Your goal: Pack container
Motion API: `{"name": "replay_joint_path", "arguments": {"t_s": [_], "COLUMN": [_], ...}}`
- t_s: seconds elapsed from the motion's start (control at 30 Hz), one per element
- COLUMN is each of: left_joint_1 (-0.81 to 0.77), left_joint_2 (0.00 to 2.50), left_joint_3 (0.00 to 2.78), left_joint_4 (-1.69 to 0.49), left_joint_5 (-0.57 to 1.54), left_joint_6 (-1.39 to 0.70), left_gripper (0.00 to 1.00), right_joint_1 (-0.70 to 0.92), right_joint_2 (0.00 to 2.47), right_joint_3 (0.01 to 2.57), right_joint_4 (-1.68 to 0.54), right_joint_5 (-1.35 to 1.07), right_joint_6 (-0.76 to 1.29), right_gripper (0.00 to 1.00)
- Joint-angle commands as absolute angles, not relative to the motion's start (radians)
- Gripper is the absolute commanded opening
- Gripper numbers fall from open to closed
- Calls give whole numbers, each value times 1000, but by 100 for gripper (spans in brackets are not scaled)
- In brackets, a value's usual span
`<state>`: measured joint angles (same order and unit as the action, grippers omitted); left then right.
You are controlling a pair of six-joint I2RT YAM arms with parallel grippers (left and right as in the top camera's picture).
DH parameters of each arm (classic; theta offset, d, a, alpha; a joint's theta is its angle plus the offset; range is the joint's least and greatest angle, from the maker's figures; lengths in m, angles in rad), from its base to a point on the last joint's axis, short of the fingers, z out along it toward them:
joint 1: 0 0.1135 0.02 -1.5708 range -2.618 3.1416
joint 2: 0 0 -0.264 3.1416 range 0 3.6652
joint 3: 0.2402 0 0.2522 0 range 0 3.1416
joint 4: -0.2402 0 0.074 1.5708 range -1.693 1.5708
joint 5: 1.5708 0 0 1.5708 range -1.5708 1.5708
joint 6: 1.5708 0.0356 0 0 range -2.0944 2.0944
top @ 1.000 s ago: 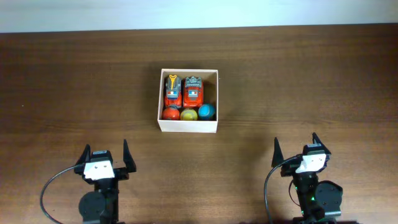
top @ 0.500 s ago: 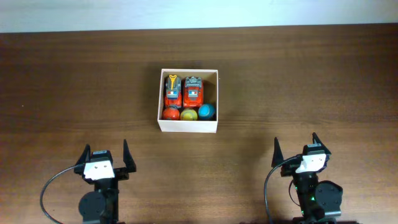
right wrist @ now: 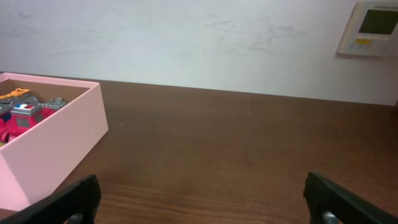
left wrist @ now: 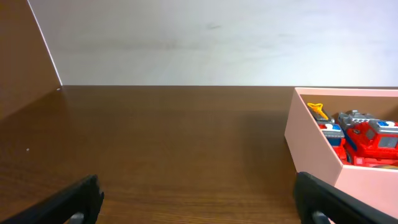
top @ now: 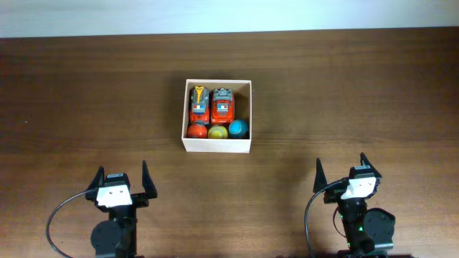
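The small cream-white cardboard box (top: 216, 145) lies forward-right of the empty, wide-open left end effector (top: 122, 172), farther forward-left of the equally open right end effector (top: 341, 166).

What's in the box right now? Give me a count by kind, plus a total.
Trucks: 2 (left truck, right truck)
Balls: 3 (red ball, yellow ball, blue ball)
Total: 5, all inside the box
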<state>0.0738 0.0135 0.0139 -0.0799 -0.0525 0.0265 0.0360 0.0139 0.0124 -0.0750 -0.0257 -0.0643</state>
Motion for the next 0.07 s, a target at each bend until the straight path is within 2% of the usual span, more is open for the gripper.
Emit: {"name": "replay_joint_path", "arguments": {"t_s": [0.0,0.03], "left_joint_1": [80,80], "left_joint_2": [5,5], "left_joint_3": [9,9], "left_joint_4": [-81,-81], "left_joint_5": [-41,-41], "left_joint_6": [42,42], "left_gripper": [99,99], "right_joint_1": [27,27], "right_joint_2": [3,3], "right_joint_3": [6,6], "right_joint_4": [-75,-75], "right_joint_5": [-41,-41], "right_joint_6": [-72,-72], "right_gripper": [99,99]}}
